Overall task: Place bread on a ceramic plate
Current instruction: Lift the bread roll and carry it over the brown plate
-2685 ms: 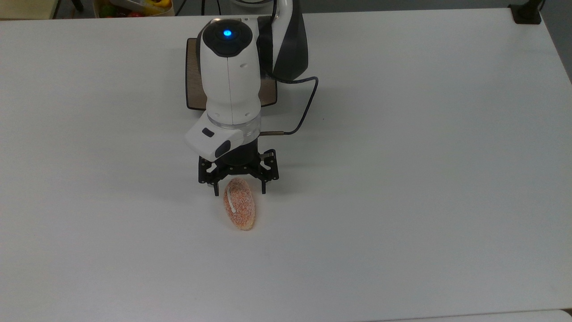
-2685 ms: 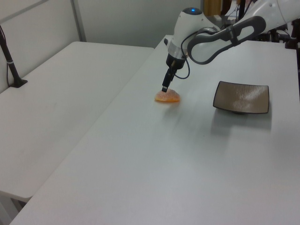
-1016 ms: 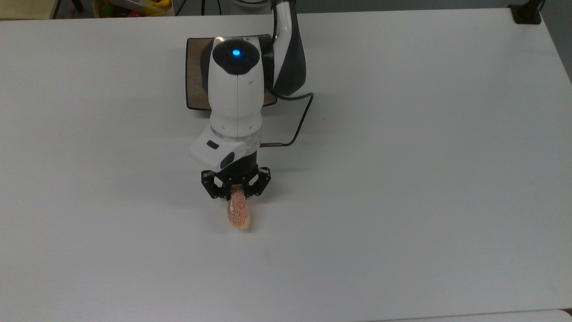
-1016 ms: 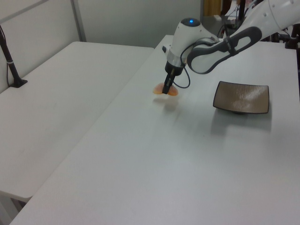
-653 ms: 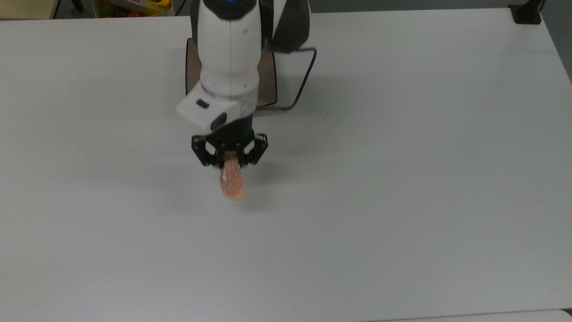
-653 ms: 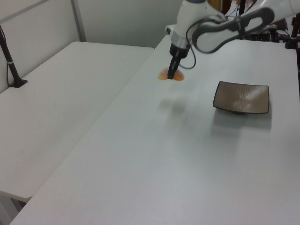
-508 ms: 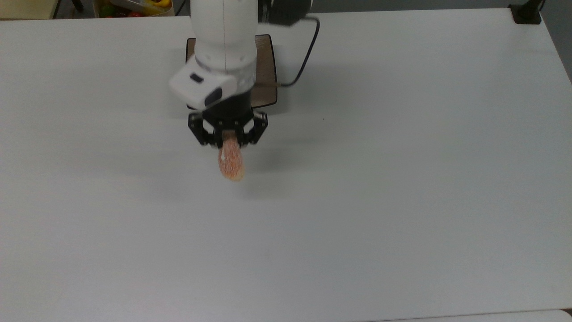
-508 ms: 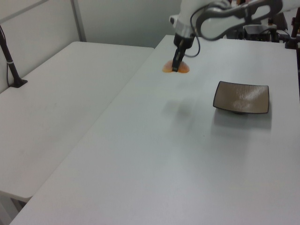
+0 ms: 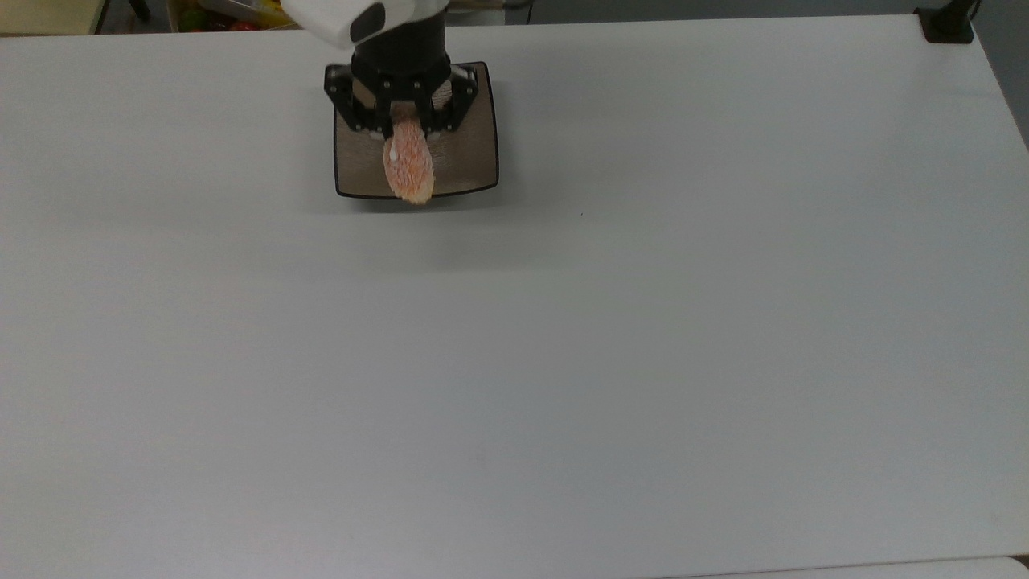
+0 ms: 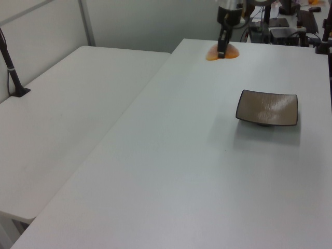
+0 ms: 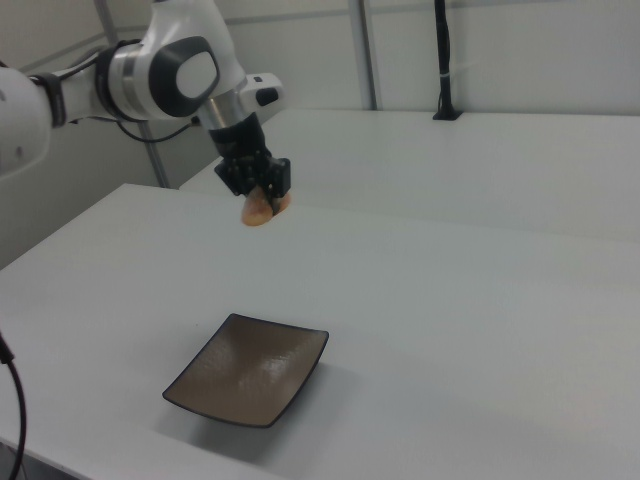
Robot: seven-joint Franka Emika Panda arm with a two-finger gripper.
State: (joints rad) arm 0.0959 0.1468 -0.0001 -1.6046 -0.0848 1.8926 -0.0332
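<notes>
My gripper [image 9: 399, 121] [image 10: 223, 52] [image 11: 262, 195] is shut on the middle of the bread [image 9: 408, 167] [image 10: 223, 53] [image 11: 262, 208], an oval orange-pink speckled roll, and holds it high in the air. The square brown ceramic plate [image 9: 466, 153] [image 10: 267, 107] [image 11: 250, 368] lies bare on the white table. In the top view the bread overlaps the plate's near half. The left view and the right view show it well above the table and not low over the dish.
A white table [image 9: 643, 322] carries the plate, and a second white table [image 10: 67, 109] stands beside it. Black posts [image 10: 11, 67] [image 11: 443, 60] rise at the far edges. Colourful items [image 9: 241, 12] sit beyond the table's far edge.
My gripper shut on the bread on the table, lifted it high and carried it toward the plate. The plate stayed where it was.
</notes>
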